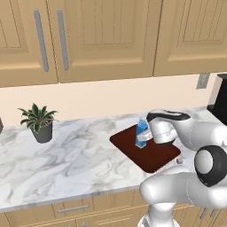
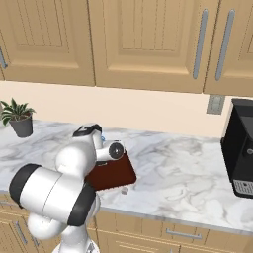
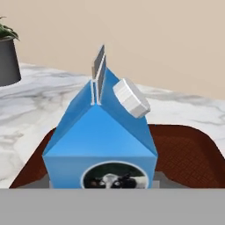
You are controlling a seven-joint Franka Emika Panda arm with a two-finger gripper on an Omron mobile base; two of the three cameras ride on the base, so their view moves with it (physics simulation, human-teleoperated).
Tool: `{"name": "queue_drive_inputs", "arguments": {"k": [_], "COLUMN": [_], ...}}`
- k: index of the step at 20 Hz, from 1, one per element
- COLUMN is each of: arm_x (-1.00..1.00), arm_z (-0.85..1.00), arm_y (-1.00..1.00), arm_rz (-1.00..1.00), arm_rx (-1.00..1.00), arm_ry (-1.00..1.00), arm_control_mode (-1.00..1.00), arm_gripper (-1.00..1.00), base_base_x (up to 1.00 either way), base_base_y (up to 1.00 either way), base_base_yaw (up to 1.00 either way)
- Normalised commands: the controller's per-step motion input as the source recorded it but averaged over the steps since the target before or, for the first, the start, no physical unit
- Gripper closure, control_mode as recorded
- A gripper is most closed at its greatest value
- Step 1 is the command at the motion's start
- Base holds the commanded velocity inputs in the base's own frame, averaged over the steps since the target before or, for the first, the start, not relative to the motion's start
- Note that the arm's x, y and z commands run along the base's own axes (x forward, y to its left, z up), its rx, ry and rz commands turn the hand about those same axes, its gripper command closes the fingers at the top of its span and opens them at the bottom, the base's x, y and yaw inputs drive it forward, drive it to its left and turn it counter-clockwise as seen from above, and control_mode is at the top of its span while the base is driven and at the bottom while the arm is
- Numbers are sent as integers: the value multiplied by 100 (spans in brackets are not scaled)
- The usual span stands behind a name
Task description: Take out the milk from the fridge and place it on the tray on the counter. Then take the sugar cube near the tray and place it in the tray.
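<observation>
Three views. Left base: milk (image 1: 142, 133) standing upright on the tray (image 1: 155, 157), gripper (image 1: 150, 135) alongside, finger spacing impossible to tell. Right base: exposing the sugar cube (image 2: 125, 190) on the counter (image 2: 183, 168) just beside the tray. Hand: showing carton's white cap (image 3: 131, 98).

Kitchen: marble counter (image 1: 66, 155), wooden wall cabinets (image 1: 106, 40) above, coffee machine (image 2: 239, 148), potted plant (image 1: 41, 122), wall outlet (image 2: 215, 104).

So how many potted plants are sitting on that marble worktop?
1. The potted plant stands at the far left of the counter, near the wall and well away from the tray. More may sit beyond the edges of these pictures.
</observation>
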Motion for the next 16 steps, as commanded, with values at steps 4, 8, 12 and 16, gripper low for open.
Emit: {"name": "queue_drive_inputs", "arguments": {"k": [4, 8, 12, 16], "arm_x": [0, 0, -6, 0], "arm_z": [-21, -14, 0, 3], "arm_y": [0, 0, 0, 0], "arm_rz": [0, 0, 0, 0], "arm_rx": [0, 0, 0, 0], "arm_ry": [0, 0, 0, -3], "arm_control_mode": [-100, -100, -100, -100], "arm_gripper": [100, -100, -100, -100], "base_base_x": [0, 0, 0, 0], "base_base_y": [0, 0, 0, 0], "base_base_yaw": [0, 0, 0, 0]}}
